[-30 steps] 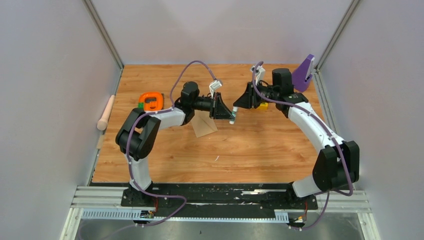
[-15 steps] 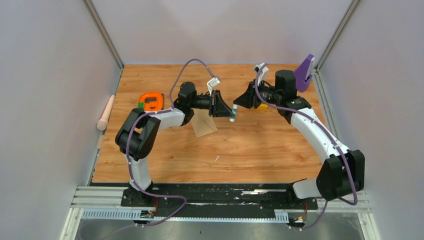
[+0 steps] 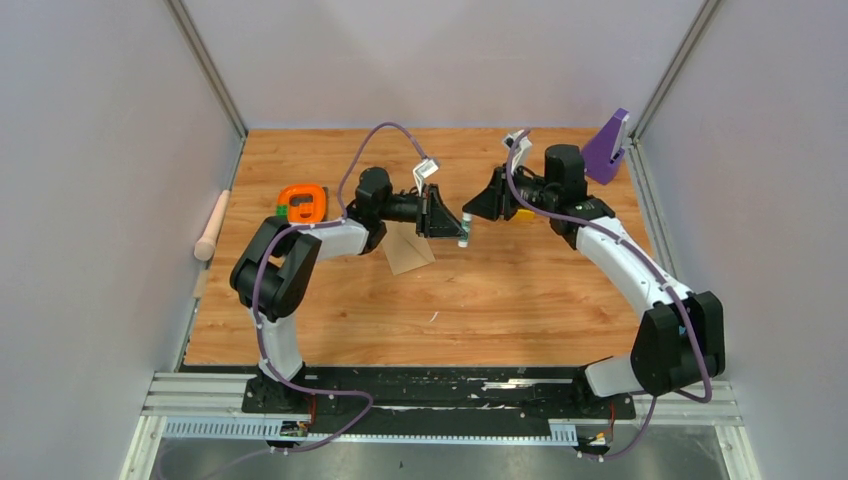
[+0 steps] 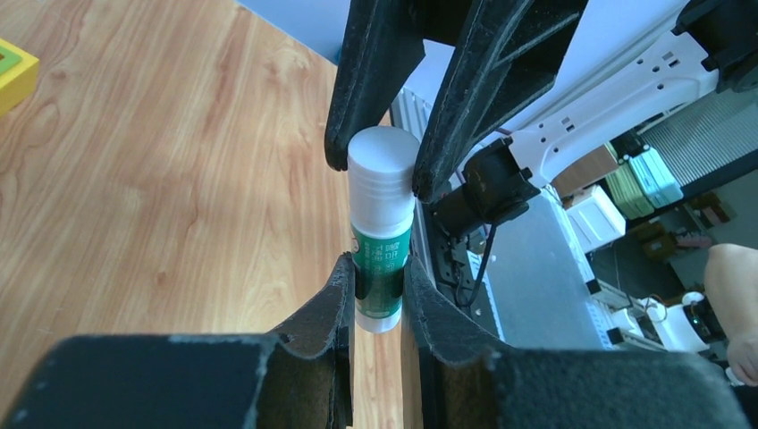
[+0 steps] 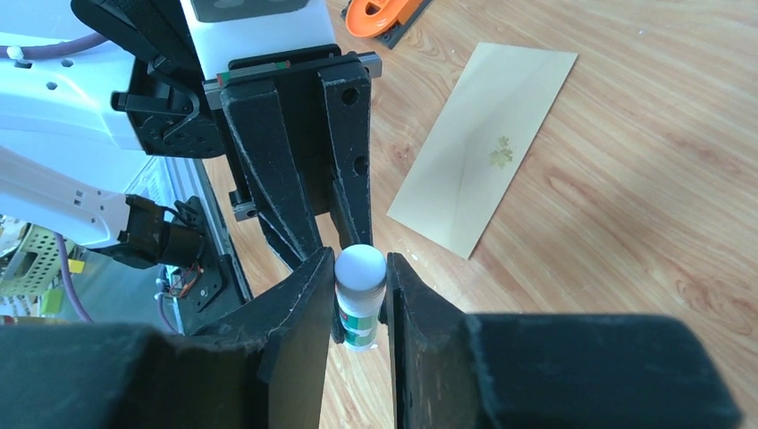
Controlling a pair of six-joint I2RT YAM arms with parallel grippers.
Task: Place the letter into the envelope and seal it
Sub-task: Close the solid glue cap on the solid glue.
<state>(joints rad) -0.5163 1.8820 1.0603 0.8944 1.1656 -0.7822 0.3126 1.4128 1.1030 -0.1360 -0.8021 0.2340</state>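
Here, envelope (image 3: 408, 252) seemingly beside left pincer (image 3: 465, 233).

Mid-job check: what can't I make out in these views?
- White letter: in no view; whether it is inside the tan-brown paper envelope is unclear.
- Envelope, top view: partly hidden by the left arm.
- Green-and-white glue stick, left wrist view: label print too small to read.
- Yellow block, left wrist view: cut off by the left edge.

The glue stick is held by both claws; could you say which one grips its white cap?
On the glue stick, the right claw pinches the white cap; the left claw clamps the green-labelled body.
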